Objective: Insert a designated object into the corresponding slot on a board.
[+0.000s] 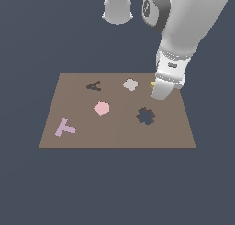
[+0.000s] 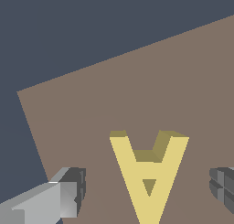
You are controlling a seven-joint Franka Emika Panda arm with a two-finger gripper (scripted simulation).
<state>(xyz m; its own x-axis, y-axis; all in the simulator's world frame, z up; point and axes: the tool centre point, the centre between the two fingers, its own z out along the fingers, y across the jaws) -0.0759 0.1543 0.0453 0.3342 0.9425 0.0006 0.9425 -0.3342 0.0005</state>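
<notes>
— Exterior view: where's the yellow A [image 1: 152, 85]?
— Far edge of the board [image 1: 114, 132], towards the exterior view's right corner, mostly hidden behind the tool [image 1: 159, 95]. The A-shaped slot [image 1: 93, 86] sits well apart along that edge.
— Wrist view?
— Tool [image 2: 146, 191] spread wide, fingers [image 2: 68, 191] either side of the A [image 2: 148, 173], not touching it.

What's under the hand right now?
The yellow A block lies flat on the brown board, between the open hand's fingers, untouched. In the exterior view, the hand hides nearly all of it.
</notes>
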